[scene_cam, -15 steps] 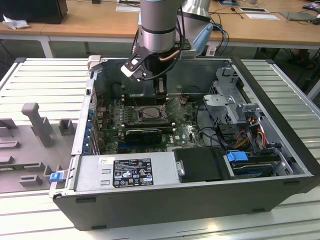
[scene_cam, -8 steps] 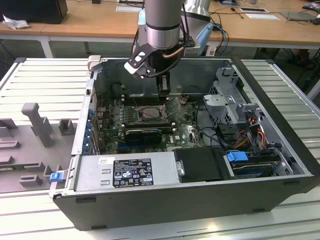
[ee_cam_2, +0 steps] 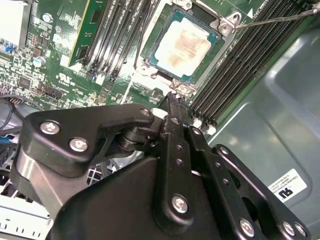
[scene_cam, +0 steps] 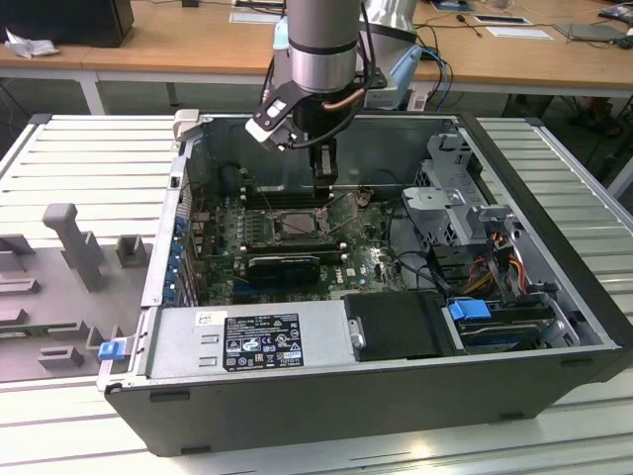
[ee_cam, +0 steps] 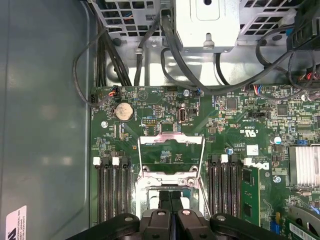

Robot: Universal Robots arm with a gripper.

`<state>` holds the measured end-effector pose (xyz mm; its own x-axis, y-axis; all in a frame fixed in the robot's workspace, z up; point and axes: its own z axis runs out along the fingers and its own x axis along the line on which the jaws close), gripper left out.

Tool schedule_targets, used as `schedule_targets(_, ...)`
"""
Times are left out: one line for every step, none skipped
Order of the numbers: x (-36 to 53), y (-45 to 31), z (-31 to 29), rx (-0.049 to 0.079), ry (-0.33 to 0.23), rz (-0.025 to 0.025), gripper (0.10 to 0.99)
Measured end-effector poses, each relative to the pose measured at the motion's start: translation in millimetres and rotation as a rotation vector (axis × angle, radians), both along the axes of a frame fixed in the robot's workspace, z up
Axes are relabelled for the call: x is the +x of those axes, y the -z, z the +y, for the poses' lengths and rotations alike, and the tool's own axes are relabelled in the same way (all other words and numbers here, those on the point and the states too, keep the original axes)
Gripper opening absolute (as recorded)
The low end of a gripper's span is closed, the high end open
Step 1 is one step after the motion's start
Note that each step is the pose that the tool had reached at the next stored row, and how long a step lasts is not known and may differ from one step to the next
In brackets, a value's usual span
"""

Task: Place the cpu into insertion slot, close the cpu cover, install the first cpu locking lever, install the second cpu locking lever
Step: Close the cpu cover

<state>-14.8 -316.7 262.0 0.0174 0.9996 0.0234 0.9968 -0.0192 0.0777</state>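
Cpu point(ee_cam_2: 184, 44) handling takes place inside a computer case point(scene_cam: 415, 406) lying open on its side. The arm point(scene_cam: 321, 49) reaches down into the case, and the pincer point(ee_cam_2: 173, 100) sits low over the green board point(ee_cam: 220, 130). The pincer's two fingers point(ee_cam: 161, 202) are drawn together with hardly a slit between them, and nothing shows clamped in them. Whether the tips touch the metalwork under them I cannot tell. Just beyond the tips the cover point(ee_cam: 170, 141) stands swung up on its hinge, with the board showing through its window. It looks like thin, stiff, light sheet metal that would pivot freely, and it seems better pushed at its free edge than pinched. Directly under and just ahead of the tips is the slot point(ee_cam_2: 155, 69). The cpu lies flat in it, pale face up, with a brownish smear across the middle. I judge the cpu light, rigid and thin, its metal face smooth and perhaps greasy from that smear, and its underside delicate. The safe hold would be by two opposite edges, kept level and never pressed on one corner. A thin wire lever point(ee_cam_2: 280, 18) angles away from the slot's far corner, and it looks springy and small to catch.
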Motion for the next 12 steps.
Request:
schedule_targets(0.0, -0.3, 0.0, 0.0, 0.0, 0.0, 0.106)
schedule_targets(0.0, -0.6, 0.0, 0.0, 0.0, 0.0, 0.106)
schedule_targets(0.0, -0.8, 0.0, 0.0, 0.0, 0.0, 0.106)
schedule_targets(0.0, -1.0, 0.0, 0.0, 0.0, 0.0, 0.106)
schedule_targets(0.0, -1.2, 0.0, 0.0, 0.0, 0.0, 0.106)
schedule_targets(0.0, -1.7, 0.0, 0.0, 0.0, 0.0, 0.106)
schedule_targets(0.0, -2.6, 0.0, 0.0, 0.0, 0.0001, 0.106)
schedule_targets(0.0, -3.3, 0.0, 0.0, 0.0, 0.0, 0.106)
schedule_targets(0.0, -3.8, 0.0, 0.0, 0.0, 0.0001, 0.106)
schedule_targets(0.0, -5.3, 0.0, 0.0, 0.0, 0.0, 0.106)
schedule_targets(0.0, -6.4, 0.0, 0.0, 0.0, 0.0, 0.106)
schedule_targets(0.0, -7.3, 0.0, 0.0, 0.0, 0.0, 0.106)
